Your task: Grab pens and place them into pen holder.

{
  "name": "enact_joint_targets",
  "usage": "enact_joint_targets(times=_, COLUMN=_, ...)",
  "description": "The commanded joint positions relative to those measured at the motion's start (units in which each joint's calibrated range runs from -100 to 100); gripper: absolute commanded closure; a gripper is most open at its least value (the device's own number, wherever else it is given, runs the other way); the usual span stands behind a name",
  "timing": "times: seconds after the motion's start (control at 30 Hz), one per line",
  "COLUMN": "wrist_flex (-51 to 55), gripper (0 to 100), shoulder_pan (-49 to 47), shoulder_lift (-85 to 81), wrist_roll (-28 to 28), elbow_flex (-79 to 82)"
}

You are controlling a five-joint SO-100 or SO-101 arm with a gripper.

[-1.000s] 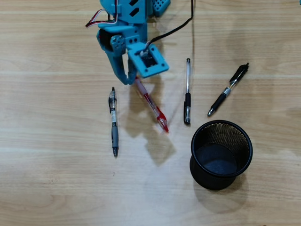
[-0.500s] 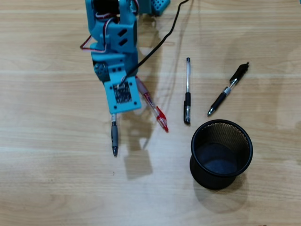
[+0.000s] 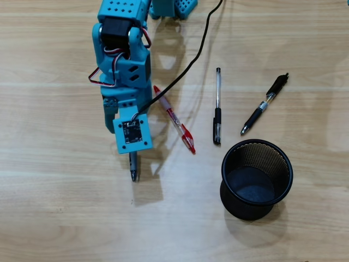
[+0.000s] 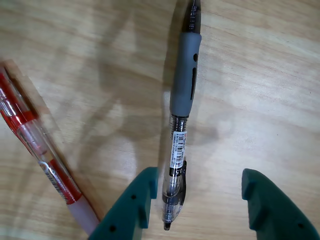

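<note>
The grey-black translucent pen [image 4: 184, 75] lies on the wooden table, its clip end between my open gripper's [image 4: 199, 179] fingers and close to the left finger [image 4: 142, 192]. Nothing is gripped. In the overhead view my blue arm [image 3: 122, 71] covers most of that pen; only its grey grip and tip [image 3: 132, 166] stick out below the wrist camera board. The red and clear pen [image 3: 174, 119] lies slanted just right of the arm. Further right lie a clear pen with a black cap [image 3: 217, 106] and a black pen with a clear middle [image 3: 264, 103]. The black mesh pen holder [image 3: 248, 210] stands upright at the lower right, with no pen showing inside.
A black cable [image 3: 188, 54] runs from the wrist up to the top edge. The arm's base [image 3: 174, 6] sits at the top.
The arm has swung from above the red pen leftward and down the overhead view. It now hangs over the grey-black pen. No pen has moved.
</note>
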Motion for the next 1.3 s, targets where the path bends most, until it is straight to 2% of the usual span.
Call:
enact_joint_targets(times=0.0, wrist_flex=-0.5, gripper=80, shoulder_pan=-1.2, shoulder_lift=-0.3, wrist_roll=-1.6, elbow_flex=-3.1)
enact_joint_targets(times=1.0, wrist_flex=-0.6, gripper=80, shoulder_pan=-1.6, shoulder_lift=9.4, wrist_roll=-3.4, elbow_flex=-3.1)
enact_joint_targets(times=1.27, wrist_flex=-0.6, gripper=83, shoulder_pan=-1.1, shoulder_lift=9.8, wrist_roll=-3.4, elbow_flex=-3.1)
